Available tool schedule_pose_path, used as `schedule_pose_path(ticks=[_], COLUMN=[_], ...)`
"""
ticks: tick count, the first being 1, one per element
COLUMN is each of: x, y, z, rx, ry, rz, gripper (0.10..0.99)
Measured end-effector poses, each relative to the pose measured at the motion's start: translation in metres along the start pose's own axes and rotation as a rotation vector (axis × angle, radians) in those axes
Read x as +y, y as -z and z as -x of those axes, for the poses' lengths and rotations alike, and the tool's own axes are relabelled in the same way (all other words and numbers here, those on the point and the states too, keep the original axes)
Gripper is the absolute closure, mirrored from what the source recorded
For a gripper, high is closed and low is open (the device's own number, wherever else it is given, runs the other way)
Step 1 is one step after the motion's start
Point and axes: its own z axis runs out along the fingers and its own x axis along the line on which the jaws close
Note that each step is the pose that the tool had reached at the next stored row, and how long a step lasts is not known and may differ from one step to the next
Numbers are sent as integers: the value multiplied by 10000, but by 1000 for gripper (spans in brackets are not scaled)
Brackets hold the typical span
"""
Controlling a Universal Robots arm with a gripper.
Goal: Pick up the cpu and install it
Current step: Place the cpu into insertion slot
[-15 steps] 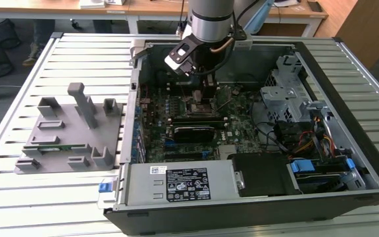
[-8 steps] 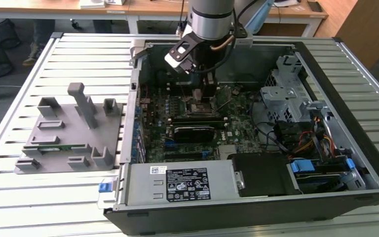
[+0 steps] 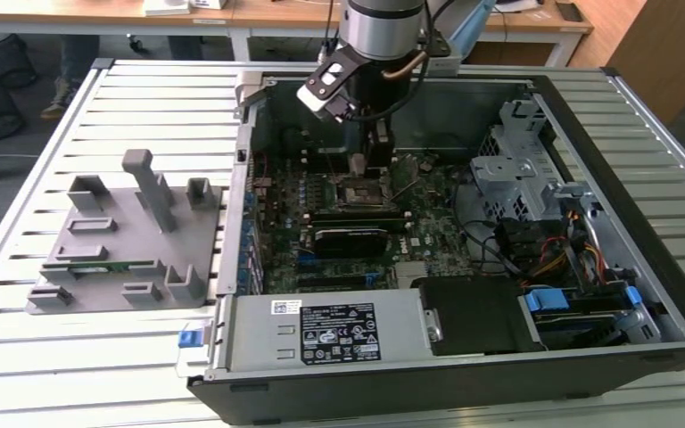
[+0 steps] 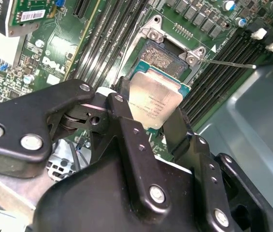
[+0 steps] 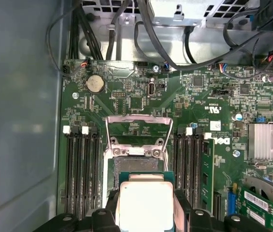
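Jaws clamped on opposite edges of the cpu (image 4: 156,104), holding it over the open socket (image 4: 167,54) on the motherboard (image 5: 126,101). The arm (image 3: 381,31) reaches straight down into the computer case (image 3: 438,392) on the table (image 3: 140,98).

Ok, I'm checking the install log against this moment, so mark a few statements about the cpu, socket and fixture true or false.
1. The end effector is shut on the cpu. True.
2. The cpu lies fully seated in the socket. False: the end effector holds it over the socket, whose contact field is partly uncovered.
3. The socket's metal bracket is folded shut. False: it is swung open, off the socket.
4. A grey fixture sits to the exterior view's left of the computer case. True.
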Motion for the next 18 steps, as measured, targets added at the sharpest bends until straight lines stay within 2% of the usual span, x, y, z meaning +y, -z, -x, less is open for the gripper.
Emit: schedule_pose_path(ticks=[9,10,14,18], x=[4,9,11,11], y=[129,312,377,384], z=[3,7,9,9], rx=[0,1,0,2], ry=[0,0,0,0], rz=[0,1,0,2], gripper=[561,561,561,561])
